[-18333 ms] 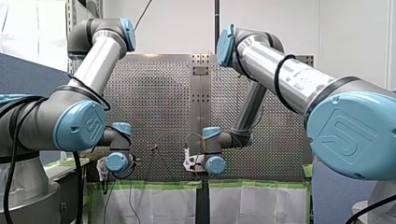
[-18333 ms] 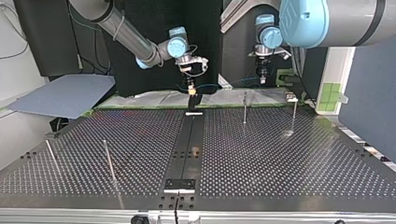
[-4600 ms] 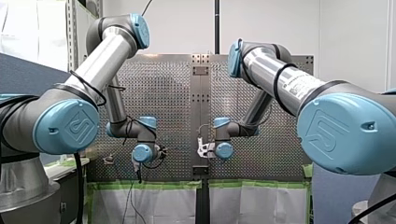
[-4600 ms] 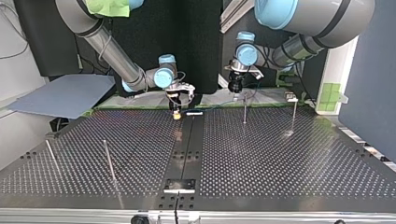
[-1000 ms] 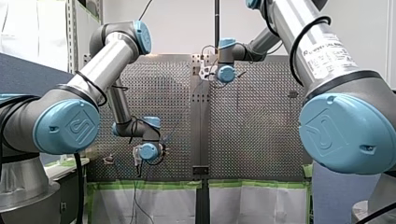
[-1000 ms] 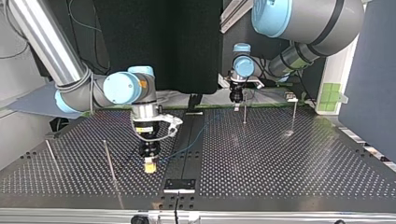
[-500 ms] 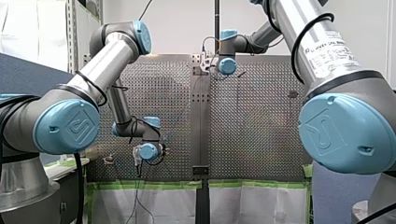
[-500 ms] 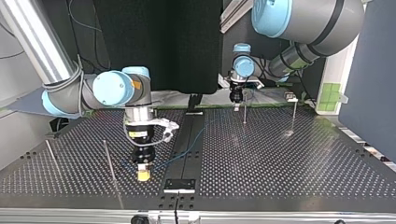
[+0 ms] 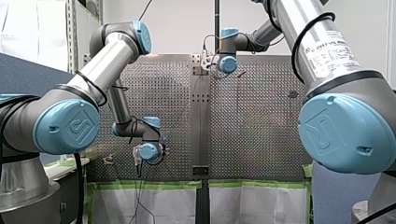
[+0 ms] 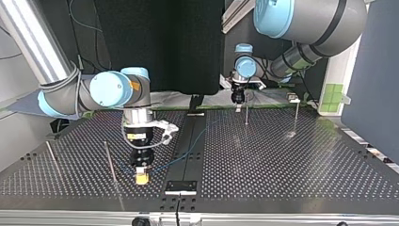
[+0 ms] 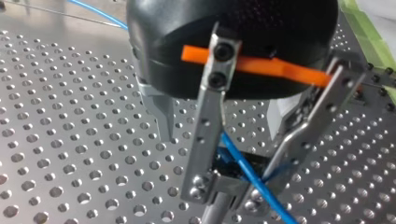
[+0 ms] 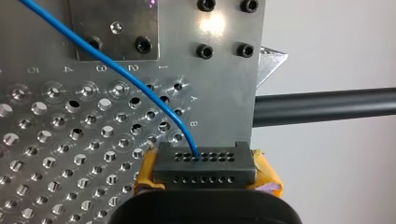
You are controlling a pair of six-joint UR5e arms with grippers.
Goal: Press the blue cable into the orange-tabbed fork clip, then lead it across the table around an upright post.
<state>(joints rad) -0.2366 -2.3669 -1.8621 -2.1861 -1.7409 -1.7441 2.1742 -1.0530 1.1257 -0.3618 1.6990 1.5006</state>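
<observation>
Leading the blue cable (image 12: 135, 77) across the surface (image 10: 282, 169), by the look of it: the second half of the job. Carrying the cable's end in my right hand (image 10: 141, 178), yellow pads clamped on the black plug (image 12: 204, 165) that the cable runs into, low over the holes near the edge farthest from the arm bases and just beside the dark middle strip (image 10: 188, 141). Keeping my left hand (image 11: 231, 191) open at the fork clip back at the edge nearest the bases, fingers wide apart, with the cable passing between the clip's metal prongs. Making out the fork clip itself by those fingers, so taking the pressing-in as done. Trailing the cable slack and slanting between the two hands. Next, probably swinging the plug round the thin upright post (image 10: 109, 162) standing near my right hand, toward the side edge. Keeping the plug low, passing on the post's outer side, and taking up slack gently rather than tugging against the fork clip.
</observation>
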